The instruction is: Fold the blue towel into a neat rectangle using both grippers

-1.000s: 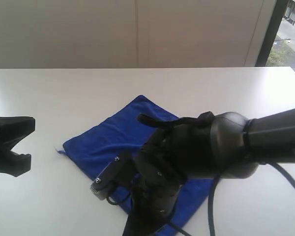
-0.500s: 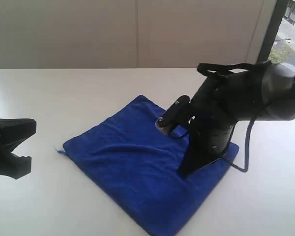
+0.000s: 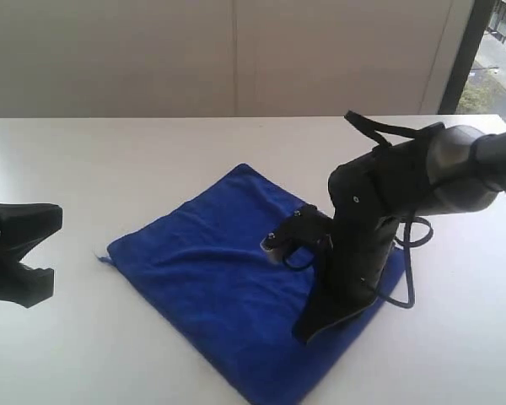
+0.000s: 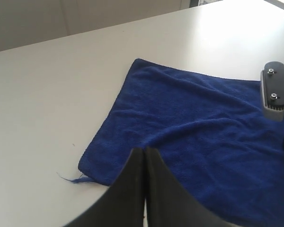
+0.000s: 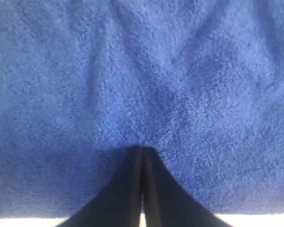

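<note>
Right gripper (image 5: 142,152): jaws closed, tips pressed on the towel (image 3: 211,253). Left gripper (image 4: 144,153): jaws closed, empty, above the worktop (image 3: 110,160), clear of the towel.

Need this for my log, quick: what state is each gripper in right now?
Left gripper: closed, holding nothing.
Right gripper: closed, tips down at the blue towel, no cloth visibly pinched.

blue towel (image 3: 202,253): soft fuzzy cloth. table (image 3: 110,160): smooth, matt white.
</note>
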### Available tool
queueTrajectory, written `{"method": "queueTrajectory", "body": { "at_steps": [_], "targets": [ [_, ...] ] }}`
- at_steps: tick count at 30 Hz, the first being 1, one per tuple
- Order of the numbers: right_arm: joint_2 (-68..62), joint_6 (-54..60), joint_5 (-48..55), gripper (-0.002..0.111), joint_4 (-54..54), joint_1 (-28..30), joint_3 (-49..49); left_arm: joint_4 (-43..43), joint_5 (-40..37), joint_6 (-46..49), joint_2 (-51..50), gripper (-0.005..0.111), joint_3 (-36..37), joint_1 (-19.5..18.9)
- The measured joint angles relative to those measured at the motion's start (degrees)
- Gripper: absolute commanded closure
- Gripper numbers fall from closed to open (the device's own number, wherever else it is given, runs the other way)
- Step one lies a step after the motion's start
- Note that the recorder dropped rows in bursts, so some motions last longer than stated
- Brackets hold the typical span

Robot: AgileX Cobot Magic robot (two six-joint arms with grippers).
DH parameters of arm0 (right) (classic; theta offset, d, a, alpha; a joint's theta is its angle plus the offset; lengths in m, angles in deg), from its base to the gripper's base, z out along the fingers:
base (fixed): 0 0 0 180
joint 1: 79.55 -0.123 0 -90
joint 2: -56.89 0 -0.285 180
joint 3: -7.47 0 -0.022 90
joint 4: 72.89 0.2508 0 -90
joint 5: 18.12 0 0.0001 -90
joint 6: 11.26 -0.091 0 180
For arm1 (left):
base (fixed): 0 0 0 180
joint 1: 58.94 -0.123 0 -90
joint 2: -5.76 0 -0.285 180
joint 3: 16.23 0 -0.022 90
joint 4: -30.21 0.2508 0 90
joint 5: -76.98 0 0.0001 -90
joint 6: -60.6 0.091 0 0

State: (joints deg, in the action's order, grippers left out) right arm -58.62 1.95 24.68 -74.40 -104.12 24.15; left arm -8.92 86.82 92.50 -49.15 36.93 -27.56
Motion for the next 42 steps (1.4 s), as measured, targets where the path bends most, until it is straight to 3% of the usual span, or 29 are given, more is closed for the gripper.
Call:
{"method": "queueTrajectory", "body": {
  "at_steps": [4,21,27,30,35,39,42],
  "targets": [
    [0.2,1.1,0.0,0.108,0.2,-1.9,0.7,0.0,0.0,0.0,0.0,0.107,0.0,0.0],
    [0.6,1.8,-0.8,0.108,15.0,-23.9,1.1,0.0,0.0,0.0,0.0,0.107,0.0,0.0],
    [0.0,2.6,0.1,0.108,17.3,-28.5,-2.7,0.0,0.0,0.0,0.0,0.107,0.0,0.0],
    [0.6,2.2,2.4,0.108,13.5,-28.5,-5.3,0.0,-0.1,0.0,0.0,0.107,0.0,0.0],
    [4.1,-6.8,0.7,0.108,-4.4,-27.6,-9.1,0.0,-0.2,0.0,0.0,0.107,0.0,0.0],
    [2.3,-8.7,-4.3,0.108,-8.0,-20.5,-13.8,0.0,0.3,0.2,0.0,0.107,0.0,-0.1],
    [-2.1,-2.6,-5.7,0.108,-1.1,-12.8,-19.8,-0.1,0.9,0.6,0.0,0.107,0.1,-1.8]
  ]
}}
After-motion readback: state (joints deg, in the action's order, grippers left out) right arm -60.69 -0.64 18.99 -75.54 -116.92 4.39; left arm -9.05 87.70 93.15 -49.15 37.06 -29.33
